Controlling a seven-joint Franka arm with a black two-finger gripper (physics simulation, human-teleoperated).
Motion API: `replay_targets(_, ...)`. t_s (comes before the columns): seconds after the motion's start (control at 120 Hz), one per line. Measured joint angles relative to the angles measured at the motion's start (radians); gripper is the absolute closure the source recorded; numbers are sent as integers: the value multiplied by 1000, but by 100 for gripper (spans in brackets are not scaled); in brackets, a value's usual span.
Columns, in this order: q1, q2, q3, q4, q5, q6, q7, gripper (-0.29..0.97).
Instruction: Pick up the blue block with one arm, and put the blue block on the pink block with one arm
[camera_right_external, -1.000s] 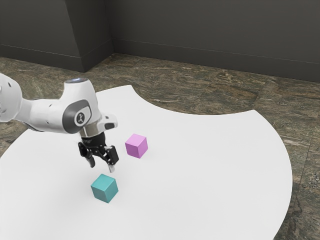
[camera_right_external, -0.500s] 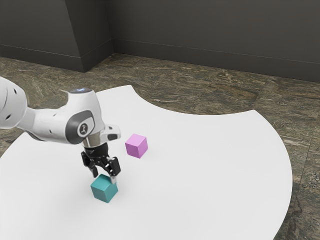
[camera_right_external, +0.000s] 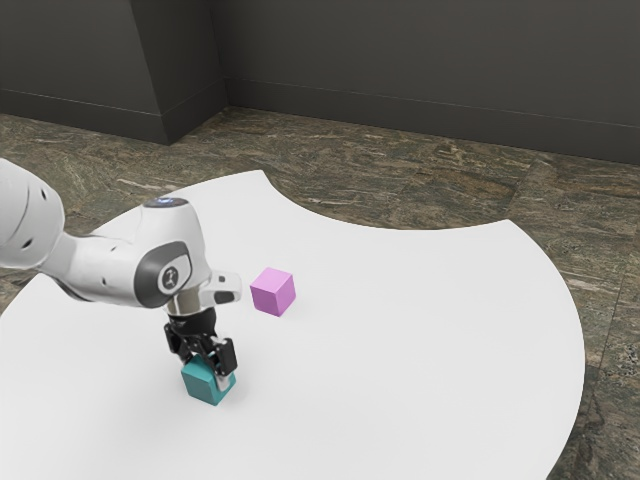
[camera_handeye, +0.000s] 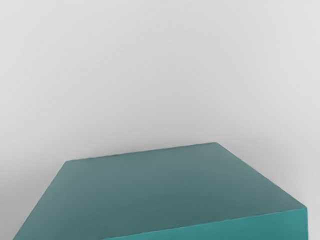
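Over the last second the arm has dropped. Its black two-finger hand, which hung above the small teal-blue cube, now sits down over that blue block. The fingers are apart, one on either side of the cube's top, at much the same spread as during the descent. Nothing shows them pressing on it yet.

The blue block itself has not shifted; it rests flat on the round white tabletop, toward the near edge on the exterior view's left. In the wrist view the blue block lies right under the hand. The pink block, a small pale-magenta cube, stands apart from it, further in from that edge, its top bare.

On this reading the approach is finished and the squeeze comes next — the lift and the carry to the pink block remain.
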Motion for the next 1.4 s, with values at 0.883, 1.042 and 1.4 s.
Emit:
replay_targets(0.883, 96, 320, 2, 741, 23, -223, -12, 31)
replay_targets(1.042, 98, 384, -12, 806, -17, -287, -67, 32)
replay_targets(1.4, 90, 415, -48, 875, 42, -336, -139, 33)
